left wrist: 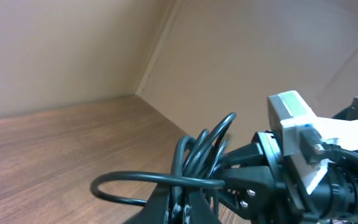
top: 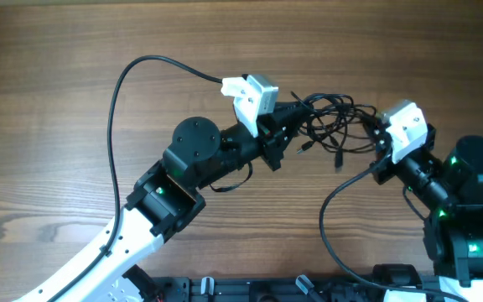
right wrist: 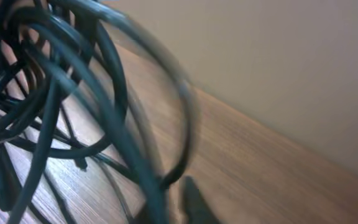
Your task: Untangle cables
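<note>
A tangle of black cables (top: 335, 126) hangs between my two grippers well above the wooden table. My left gripper (top: 296, 122) is at the tangle's left edge and is shut on a bunch of cable loops (left wrist: 197, 155); its fingers (left wrist: 185, 208) pinch them at the bottom of the left wrist view. My right gripper (top: 376, 134) is at the tangle's right edge. In the blurred right wrist view, thick cable loops (right wrist: 61, 93) fill the left side, and one strand runs down between my right fingers (right wrist: 169, 205), which look shut on it.
A loose cable end with a plug (top: 340, 164) hangs toward the front of the tangle. The left arm's own black lead (top: 120, 84) arcs over the table at the left. The right arm's wrist (left wrist: 303, 149) shows close in the left wrist view.
</note>
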{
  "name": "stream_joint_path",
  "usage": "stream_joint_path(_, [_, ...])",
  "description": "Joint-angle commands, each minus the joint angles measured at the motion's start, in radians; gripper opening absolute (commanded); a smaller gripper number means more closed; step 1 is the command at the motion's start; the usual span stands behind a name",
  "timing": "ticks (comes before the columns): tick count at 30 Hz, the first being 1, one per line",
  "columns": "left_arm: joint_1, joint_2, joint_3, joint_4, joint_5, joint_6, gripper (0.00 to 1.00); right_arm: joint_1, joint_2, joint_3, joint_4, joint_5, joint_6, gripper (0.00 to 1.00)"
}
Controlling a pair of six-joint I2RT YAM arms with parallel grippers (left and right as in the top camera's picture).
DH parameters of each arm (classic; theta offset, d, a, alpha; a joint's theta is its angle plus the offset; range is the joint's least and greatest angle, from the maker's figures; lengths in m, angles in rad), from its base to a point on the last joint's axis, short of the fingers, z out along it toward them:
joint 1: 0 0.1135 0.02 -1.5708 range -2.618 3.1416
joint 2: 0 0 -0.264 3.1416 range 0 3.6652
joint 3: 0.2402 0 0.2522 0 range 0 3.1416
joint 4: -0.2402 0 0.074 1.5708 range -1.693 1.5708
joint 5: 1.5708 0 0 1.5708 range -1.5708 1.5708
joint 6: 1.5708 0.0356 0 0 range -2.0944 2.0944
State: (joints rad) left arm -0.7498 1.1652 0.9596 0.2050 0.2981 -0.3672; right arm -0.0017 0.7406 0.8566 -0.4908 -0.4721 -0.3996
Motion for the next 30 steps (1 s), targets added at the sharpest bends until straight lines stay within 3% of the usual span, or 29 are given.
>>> stream_joint_path(1, [0.002,0.000,0.004,0.011,-0.068,0.016,0.04,-0.002,0.001,0.015,0.006,-0.024,0.048,0.04])
stream_joint_path(5, [0.002,0.000,0.004,-0.119,-0.474,-0.210,0.04,-0.002,-0.011,0.015,0.062,-0.031,0.253,0.04])
stream_joint_path(7, [0.002,0.000,0.004,-0.285,-0.703,-0.465,0.04,-0.002,-0.028,0.015,0.171,-0.116,0.403,0.04])
stream_joint_path(8, [0.002,0.000,0.004,-0.348,-0.748,-0.568,0.04,-0.002,-0.038,0.015,0.239,-0.157,0.462,0.04])
stream_joint_path(10, [0.002,0.000,0.004,-0.406,-0.792,-0.644,0.04,-0.002,-0.055,0.015,0.339,-0.157,0.574,0.04])
stream_joint_path(13, [0.002,0.000,0.004,-0.420,-0.798,-0.645,0.04,-0.002,-0.071,0.015,0.416,-0.143,0.656,0.04])
stream_joint_path(15, [0.002,0.000,0.004,-0.439,-0.803,-0.729,0.04,-0.002,-0.082,0.015,0.446,-0.110,0.713,0.04])
stream_joint_path(22, [0.002,0.000,0.004,-0.462,-0.813,-0.782,0.04,-0.002,-0.103,0.015,0.441,0.120,0.922,0.04])
stream_joint_path(26, [0.002,0.000,0.004,-0.522,-0.879,-0.991,0.04,-0.002,-0.141,0.015,0.430,0.411,1.197,0.04])
stream_joint_path(30, [0.002,0.000,0.004,-0.493,-0.870,-1.036,0.04,-0.002,-0.141,0.015,0.399,0.434,1.213,0.04])
